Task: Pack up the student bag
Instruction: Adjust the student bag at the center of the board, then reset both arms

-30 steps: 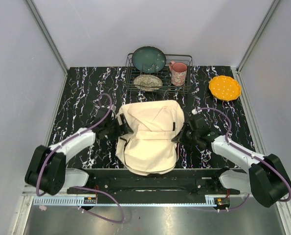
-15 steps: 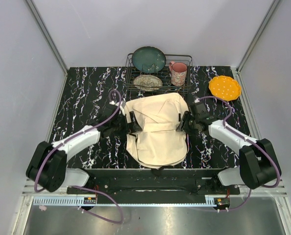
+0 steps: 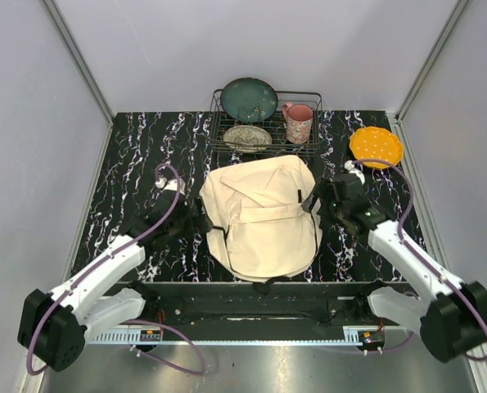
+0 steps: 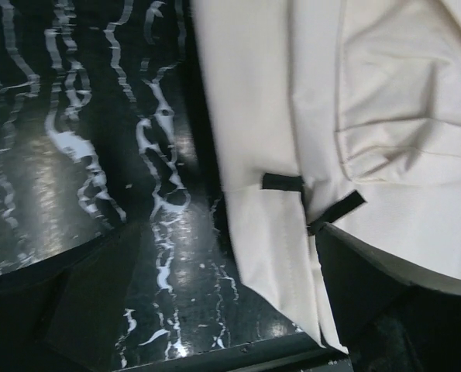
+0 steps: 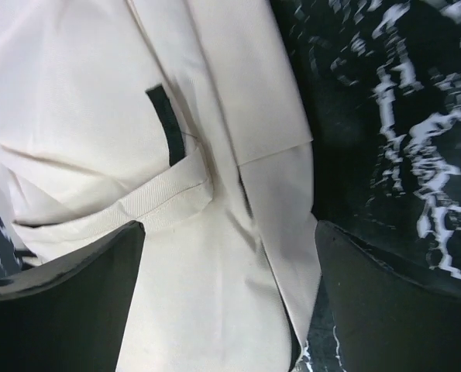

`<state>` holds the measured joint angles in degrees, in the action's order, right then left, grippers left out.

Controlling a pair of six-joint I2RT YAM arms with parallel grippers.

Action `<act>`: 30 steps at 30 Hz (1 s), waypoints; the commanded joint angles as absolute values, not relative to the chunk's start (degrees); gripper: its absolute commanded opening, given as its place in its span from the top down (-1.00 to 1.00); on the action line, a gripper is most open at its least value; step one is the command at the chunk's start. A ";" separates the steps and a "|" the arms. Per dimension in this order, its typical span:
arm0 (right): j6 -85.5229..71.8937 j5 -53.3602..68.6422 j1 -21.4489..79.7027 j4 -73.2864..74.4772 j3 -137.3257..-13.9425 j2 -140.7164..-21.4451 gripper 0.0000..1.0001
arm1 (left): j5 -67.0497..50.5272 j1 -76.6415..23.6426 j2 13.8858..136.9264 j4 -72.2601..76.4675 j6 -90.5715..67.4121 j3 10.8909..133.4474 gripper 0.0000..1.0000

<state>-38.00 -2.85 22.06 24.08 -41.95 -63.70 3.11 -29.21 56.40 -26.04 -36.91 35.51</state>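
The cream backpack (image 3: 263, 225) lies flat at the middle of the tabletop (image 3: 137, 160), reaching toward its near edge. The left tool (image 3: 204, 223) and the right tool (image 3: 317, 202) flank its sides, both spread wide and gripping nothing.

Student bag (image 3: 263, 225): plain cream canvas, small black tabs (image 4: 282, 181) at the side seams. Its strap (image 5: 159, 199) is the same cream with a ribbed weave. Table (image 3: 137, 155): glossy black with white marble veining, faint purple tint in the veins. Wire rack (image 3: 318, 135): dark metal. Larger plate (image 3: 249, 99) in it: dark teal, lightly speckled. Smaller plate (image 3: 247, 137): pale beige-grey, mottled. Mug (image 3: 299, 123): pink with a darker pink pattern. Plate (image 3: 376, 146) on the table: orange-yellow with small white dots. Left arm (image 3: 104, 266) and right arm (image 3: 403, 250): white shells, black joints, purple cables (image 3: 406, 209). Walls (image 3: 47, 123): pale grey.
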 commanded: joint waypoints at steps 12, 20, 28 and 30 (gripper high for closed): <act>-36.02 -34.60 21.53 34.44 -38.50 -43.42 -1.00 | 34.98 -28.05 42.45 -36.48 -45.44 34.55 -0.98; -37.53 -36.04 21.53 32.09 -37.09 -45.35 -0.99 | 20.93 -19.87 47.80 -29.00 -45.62 30.84 -0.98; -35.00 -35.68 21.53 24.80 -34.81 -45.18 -0.99 | 18.54 -19.07 51.42 -34.62 -41.57 37.08 -0.98; -34.36 -37.08 21.53 22.68 -33.75 -44.48 -0.99 | 18.72 -19.07 51.15 -35.15 -42.36 37.35 -0.98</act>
